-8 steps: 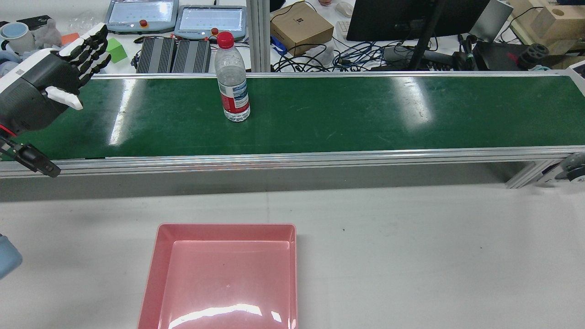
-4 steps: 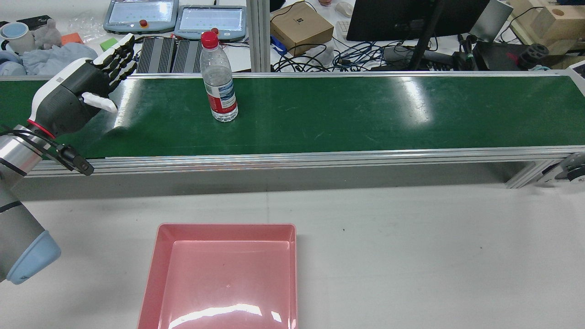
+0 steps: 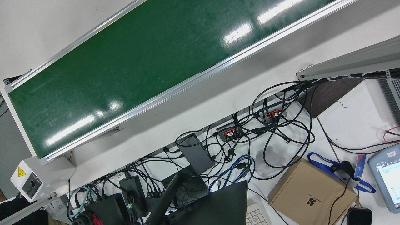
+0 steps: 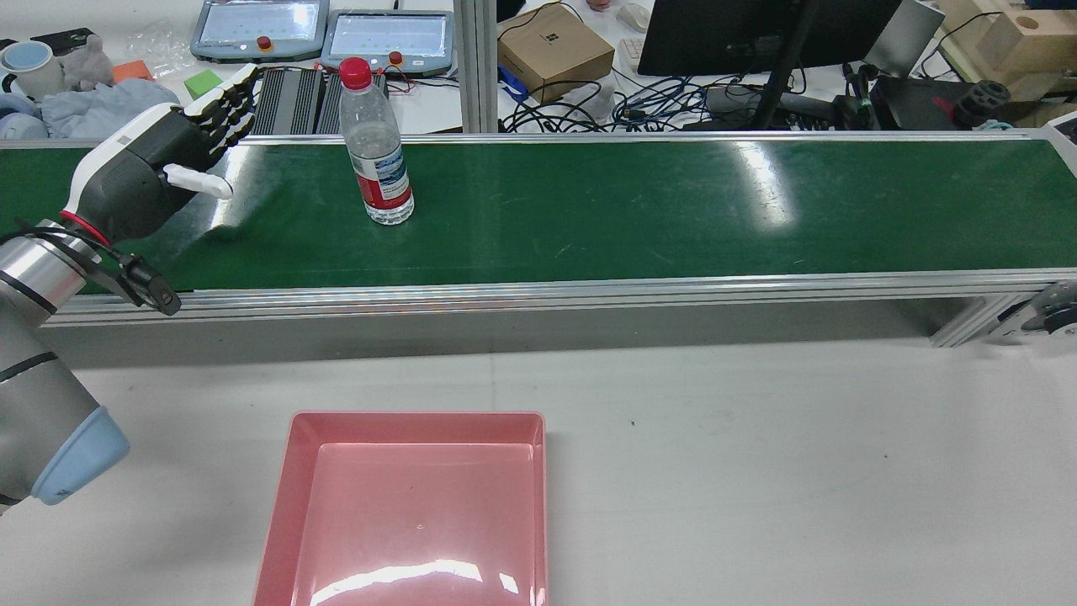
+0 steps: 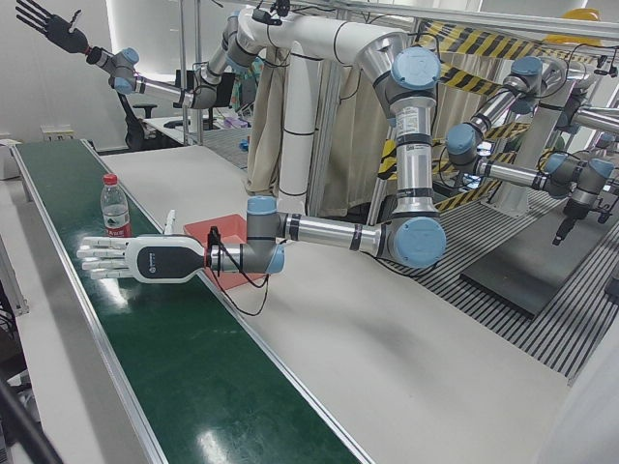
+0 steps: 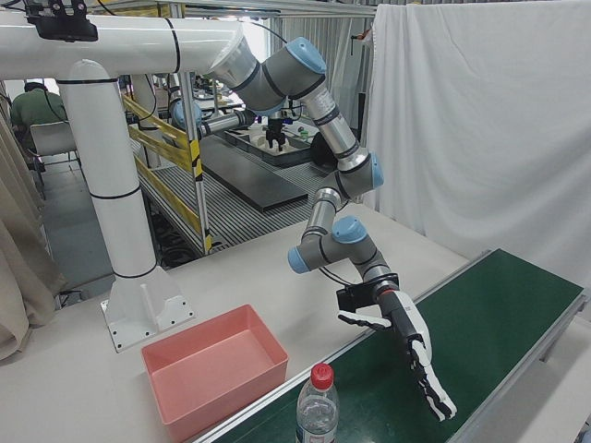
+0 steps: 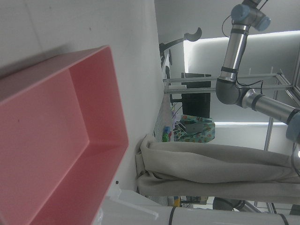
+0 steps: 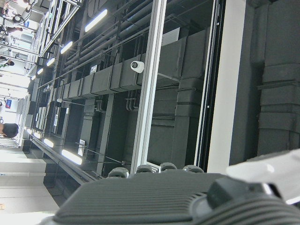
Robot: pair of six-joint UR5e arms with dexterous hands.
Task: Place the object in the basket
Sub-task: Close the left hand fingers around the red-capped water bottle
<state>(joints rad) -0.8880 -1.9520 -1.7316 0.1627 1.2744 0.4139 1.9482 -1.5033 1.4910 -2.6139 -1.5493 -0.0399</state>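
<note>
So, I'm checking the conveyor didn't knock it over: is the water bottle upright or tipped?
Upright. The water bottle stands on its base on the green belt, red cap on top, untouched beside the open left hand.

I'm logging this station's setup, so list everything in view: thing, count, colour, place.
bottle: 1, clear with red cap and red label, upright on the belt, right of the left hand in the rear view
belt: 1, green, silver rails, across the table's far side
basket: 1, pink, empty, on the white table near the robot
box: 1, brown cardboard, on the desk beyond the belt
pendants: 2, grey, on that desk
monitor: 1, black, on that desk
left hand: 1, black and white, open, fingers spread above the belt, apart from the bottle
right hand: black, raised high, fingers spread
</note>
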